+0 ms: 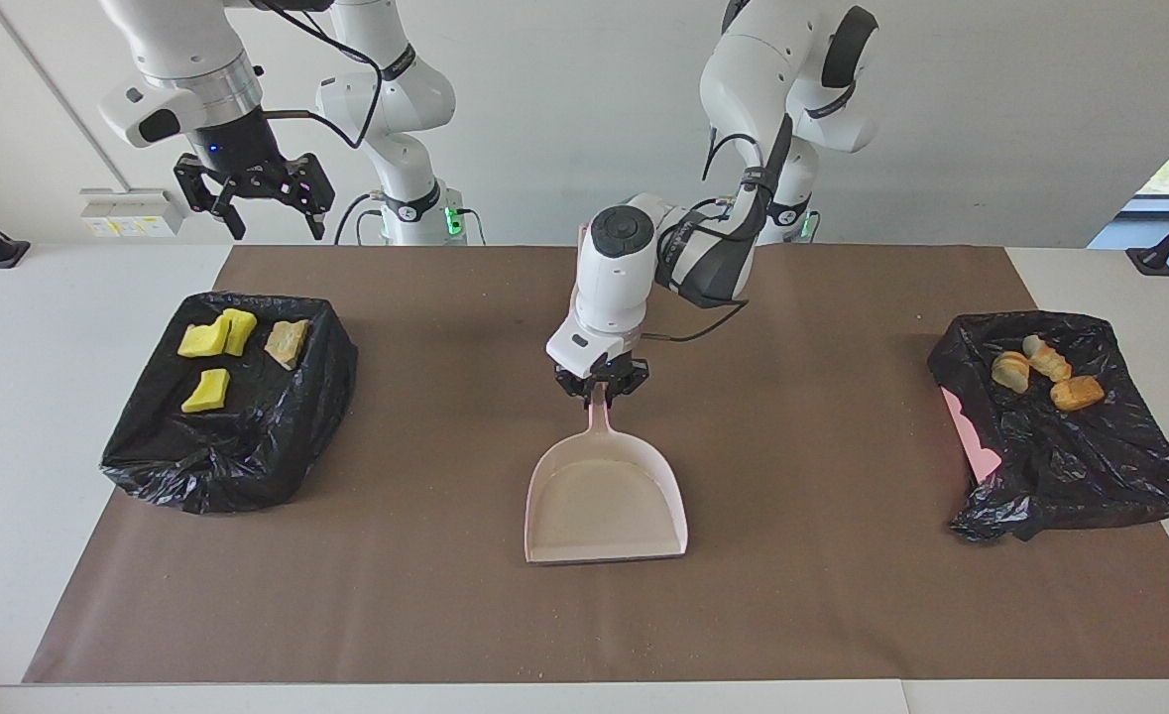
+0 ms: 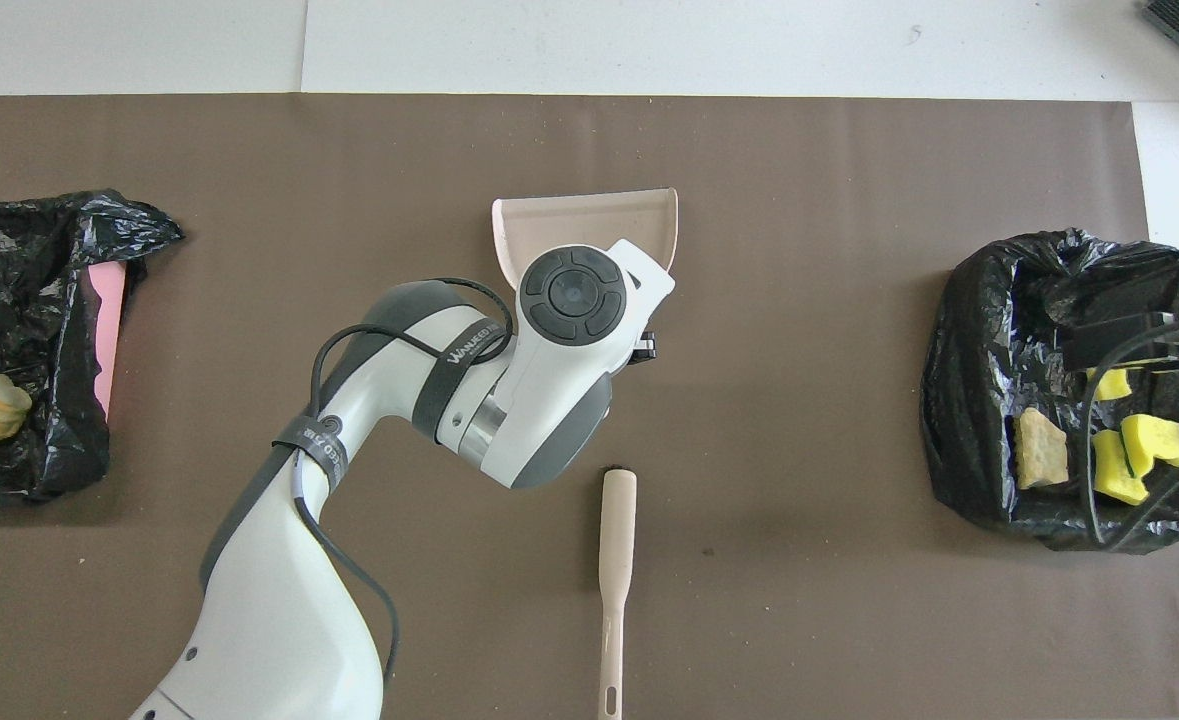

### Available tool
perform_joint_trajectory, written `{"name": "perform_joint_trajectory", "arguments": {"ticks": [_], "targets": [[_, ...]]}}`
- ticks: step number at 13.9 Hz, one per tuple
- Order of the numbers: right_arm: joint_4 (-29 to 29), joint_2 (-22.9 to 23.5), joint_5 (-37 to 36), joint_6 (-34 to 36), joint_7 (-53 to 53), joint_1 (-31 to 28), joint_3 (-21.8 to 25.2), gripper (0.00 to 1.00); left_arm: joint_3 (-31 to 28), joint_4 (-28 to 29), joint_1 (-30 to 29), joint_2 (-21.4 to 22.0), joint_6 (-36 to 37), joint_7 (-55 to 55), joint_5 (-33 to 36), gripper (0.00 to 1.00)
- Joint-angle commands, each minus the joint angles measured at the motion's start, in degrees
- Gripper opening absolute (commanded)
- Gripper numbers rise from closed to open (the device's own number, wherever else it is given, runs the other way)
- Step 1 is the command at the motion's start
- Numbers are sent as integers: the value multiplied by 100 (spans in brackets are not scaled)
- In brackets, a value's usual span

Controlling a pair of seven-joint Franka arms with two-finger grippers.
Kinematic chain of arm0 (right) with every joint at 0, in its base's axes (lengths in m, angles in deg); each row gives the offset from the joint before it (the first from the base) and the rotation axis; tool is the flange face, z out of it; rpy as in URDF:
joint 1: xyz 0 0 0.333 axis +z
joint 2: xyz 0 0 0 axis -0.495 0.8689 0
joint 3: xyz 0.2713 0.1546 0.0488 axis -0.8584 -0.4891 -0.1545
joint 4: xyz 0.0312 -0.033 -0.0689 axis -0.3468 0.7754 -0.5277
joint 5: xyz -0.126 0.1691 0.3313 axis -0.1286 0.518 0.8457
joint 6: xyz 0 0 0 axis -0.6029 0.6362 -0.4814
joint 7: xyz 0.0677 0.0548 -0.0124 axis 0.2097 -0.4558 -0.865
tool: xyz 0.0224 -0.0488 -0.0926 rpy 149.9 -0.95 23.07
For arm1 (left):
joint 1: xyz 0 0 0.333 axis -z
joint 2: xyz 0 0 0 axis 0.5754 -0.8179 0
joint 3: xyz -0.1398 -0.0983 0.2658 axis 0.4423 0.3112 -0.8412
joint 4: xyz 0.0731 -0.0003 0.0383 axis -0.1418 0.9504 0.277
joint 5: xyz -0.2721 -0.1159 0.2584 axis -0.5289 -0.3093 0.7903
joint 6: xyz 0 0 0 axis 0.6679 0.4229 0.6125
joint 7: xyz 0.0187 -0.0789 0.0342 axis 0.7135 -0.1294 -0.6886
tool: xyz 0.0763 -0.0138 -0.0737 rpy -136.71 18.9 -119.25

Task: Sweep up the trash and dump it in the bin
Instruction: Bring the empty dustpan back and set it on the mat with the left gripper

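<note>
My left gripper [image 1: 601, 390] is shut on the handle of the pale pink dustpan [image 1: 606, 496], which is empty and held with its handle raised at the table's middle. In the overhead view my left hand covers most of the pan [image 2: 589, 215]. My right gripper [image 1: 252, 198] is open and empty, raised over the black-bagged bin [image 1: 247, 446] at the right arm's end. In that bin lie three yellow chunks [image 1: 209, 337] and one tan piece [image 1: 288, 342]. Three tan pieces [image 1: 1040, 372] lie in the other bin [image 1: 1070, 466] at the left arm's end.
A beige brush [image 2: 617, 560] lies on the brown mat, nearer to the robots than the dustpan; my left arm hides it in the facing view. Small crumbs dot the mat. The pink rim [image 1: 971, 436] of the left-end bin shows under its bag.
</note>
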Motion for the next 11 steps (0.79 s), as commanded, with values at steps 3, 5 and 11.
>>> {"name": "perform_joint_trajectory", "arguments": {"ticks": [3,5,11], "targets": [[139,-151,-36,166,-48,-61,-19,100,-119,-257,24,-60,152,-57,-77,74],[175,-186,-36,167,-65,-70,-11,100,-127,-214,50,-17,169,-39,-24,100],[236,-230,-36,158,-65,-70,-2,100,-198,1261,-651,1747,773,1566,-15,100]]}}
